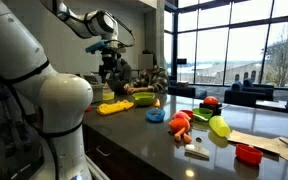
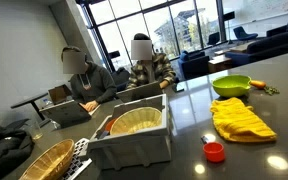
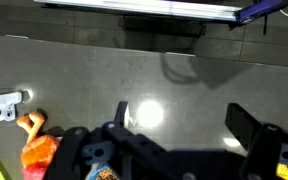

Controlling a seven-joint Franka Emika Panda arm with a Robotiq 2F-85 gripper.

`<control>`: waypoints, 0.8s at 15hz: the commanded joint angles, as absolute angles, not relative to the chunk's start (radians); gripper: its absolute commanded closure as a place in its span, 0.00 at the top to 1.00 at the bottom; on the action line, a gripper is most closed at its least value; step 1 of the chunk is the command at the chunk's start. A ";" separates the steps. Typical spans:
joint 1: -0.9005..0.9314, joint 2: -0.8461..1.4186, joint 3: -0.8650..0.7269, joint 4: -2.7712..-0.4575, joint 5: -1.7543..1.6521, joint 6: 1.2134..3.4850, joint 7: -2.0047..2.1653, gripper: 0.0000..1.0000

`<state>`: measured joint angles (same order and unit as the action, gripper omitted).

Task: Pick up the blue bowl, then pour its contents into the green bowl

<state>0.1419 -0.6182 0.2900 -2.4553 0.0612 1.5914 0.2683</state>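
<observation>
Glass-walled lounge, dark glossy desk (image 1: 144,137). Small round bright-blue plastic bowl (image 1: 156,115) sits mid-frame in an exterior view, just lower right of the round bright-green plastic bowl (image 1: 142,98). Your jaws hang apart, empty, over bare desk. Bowl likely light, stiff, slick: pinch its rim.

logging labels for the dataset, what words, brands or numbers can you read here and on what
No text can be read in any view.
gripper: the blue and orange patch beyond it in the wrist view is the blue bowl with its contents, not a sticker.
paper sheets on the counter: too small to tell if anything is printed.
green bowl and blue bowl: no marking visible.
</observation>
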 commanded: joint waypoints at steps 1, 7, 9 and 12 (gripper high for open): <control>0.153 -0.616 0.281 -2.454 0.057 1.591 0.273 1.00; 0.153 -0.616 0.281 -2.454 0.057 1.591 0.273 1.00; 0.153 -0.616 0.281 -2.454 0.057 1.591 0.273 1.00; 0.153 -0.614 0.278 -2.451 0.051 1.594 0.262 1.00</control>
